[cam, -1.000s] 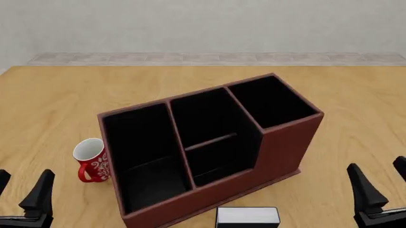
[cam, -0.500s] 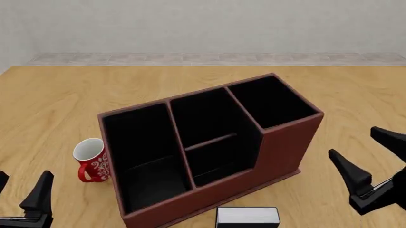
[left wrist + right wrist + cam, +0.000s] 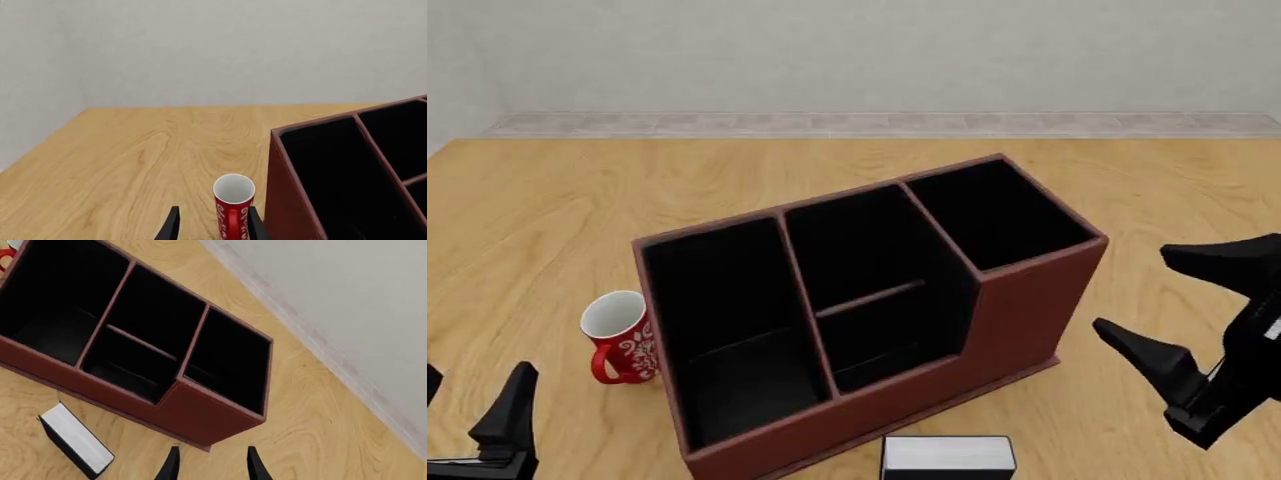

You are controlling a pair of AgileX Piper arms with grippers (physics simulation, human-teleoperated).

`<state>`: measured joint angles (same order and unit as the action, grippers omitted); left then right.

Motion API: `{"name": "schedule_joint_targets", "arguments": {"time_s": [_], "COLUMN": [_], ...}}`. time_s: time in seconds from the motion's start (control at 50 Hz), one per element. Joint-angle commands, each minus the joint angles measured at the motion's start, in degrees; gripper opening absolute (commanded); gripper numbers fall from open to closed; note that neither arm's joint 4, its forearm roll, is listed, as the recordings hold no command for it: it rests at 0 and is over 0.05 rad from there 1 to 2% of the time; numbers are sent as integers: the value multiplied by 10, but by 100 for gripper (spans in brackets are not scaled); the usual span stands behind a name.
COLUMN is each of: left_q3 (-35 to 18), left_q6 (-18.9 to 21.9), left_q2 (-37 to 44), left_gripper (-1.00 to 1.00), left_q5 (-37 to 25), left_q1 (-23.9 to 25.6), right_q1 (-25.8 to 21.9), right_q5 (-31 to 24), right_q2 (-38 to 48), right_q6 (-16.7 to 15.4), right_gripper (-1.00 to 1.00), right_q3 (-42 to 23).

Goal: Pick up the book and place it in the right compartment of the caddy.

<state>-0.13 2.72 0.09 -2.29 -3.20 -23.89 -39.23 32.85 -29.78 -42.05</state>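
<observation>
The book (image 3: 948, 457) stands on the table at the near edge, in front of the caddy (image 3: 1014, 330), white page edge up; it also shows as the book (image 3: 75, 440) in the right wrist view. The caddy's right compartment (image 3: 1001, 215) is the tall square section at its far right end, seen too as the right compartment (image 3: 230, 365). My right gripper (image 3: 1134, 292) hangs open to the right of the caddy, tilted toward it, holding nothing. At the near left corner my left gripper (image 3: 474, 388) is open and empty, partly cut off.
A red mug (image 3: 621, 335) with white patterns stands upright just left of the caddy; the left wrist view shows the mug (image 3: 233, 205) beyond the open fingertips (image 3: 173, 220), beside the caddy wall (image 3: 287, 190). A pale wall rises behind the table's far edge.
My right gripper has risen and swung its fingers over to point left at the caddy. The left gripper has barely shifted. Book, caddy and mug have stayed put.
</observation>
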Motion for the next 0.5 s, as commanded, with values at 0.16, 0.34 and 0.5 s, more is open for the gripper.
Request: {"name": "schedule_joint_targets", "arguments": {"time_s": [0.16, 0.34, 0.5], "left_q3": [-1, -4, -8], "left_q6": [6, 8, 7], "left_q2": [0, 0, 0], "left_gripper": [100, 100, 100], "left_q5": [-4, -9, -11], "left_q1": [-6, -8, -8], "right_q1": [-67, -97, -123], "right_q5": [-131, -173, -213], "right_q2": [55, 91, 123], "right_q6": [-30, -37, -46], "right_gripper": [100, 100, 100], "right_q3": [-78, -115, -149]}}
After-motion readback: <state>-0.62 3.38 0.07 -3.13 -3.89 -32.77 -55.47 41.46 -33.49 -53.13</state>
